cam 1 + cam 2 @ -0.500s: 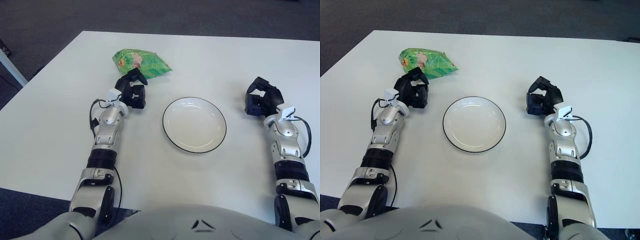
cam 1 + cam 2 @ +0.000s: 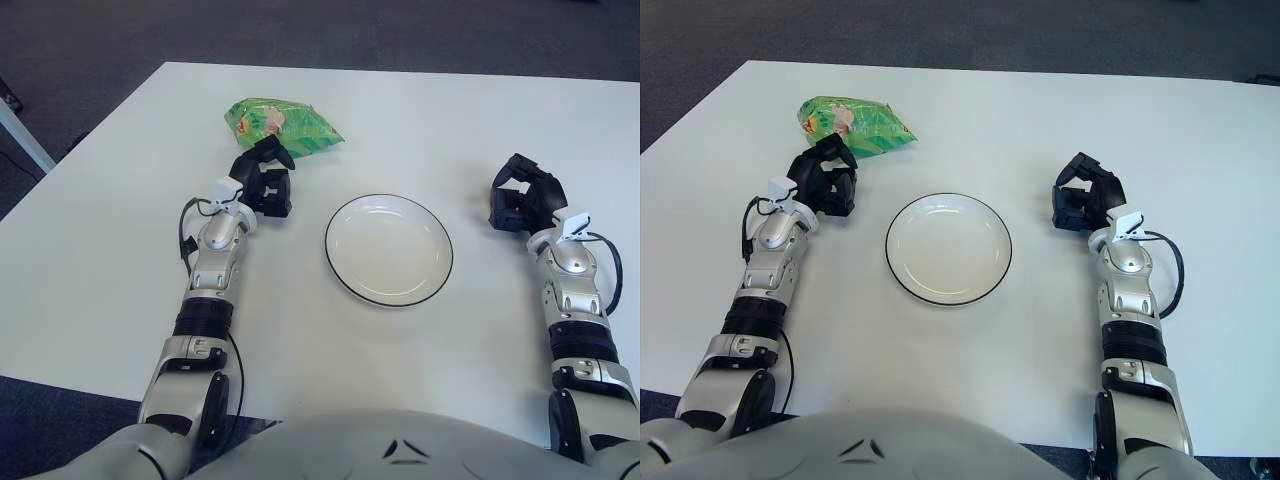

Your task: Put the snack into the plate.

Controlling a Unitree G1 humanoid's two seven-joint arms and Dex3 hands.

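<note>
A green snack bag (image 2: 281,124) lies on the white table at the far left. A white plate (image 2: 388,249) with a dark rim sits at the table's middle and holds nothing. My left hand (image 2: 264,178) hovers just in front of the bag, between it and the plate's left side, fingers relaxed and holding nothing. My right hand (image 2: 524,196) rests to the right of the plate, fingers loosely curled and empty.
The white table (image 2: 120,240) runs wide to both sides, with dark carpet beyond its far edge. A pale table edge (image 2: 22,135) shows at the far left.
</note>
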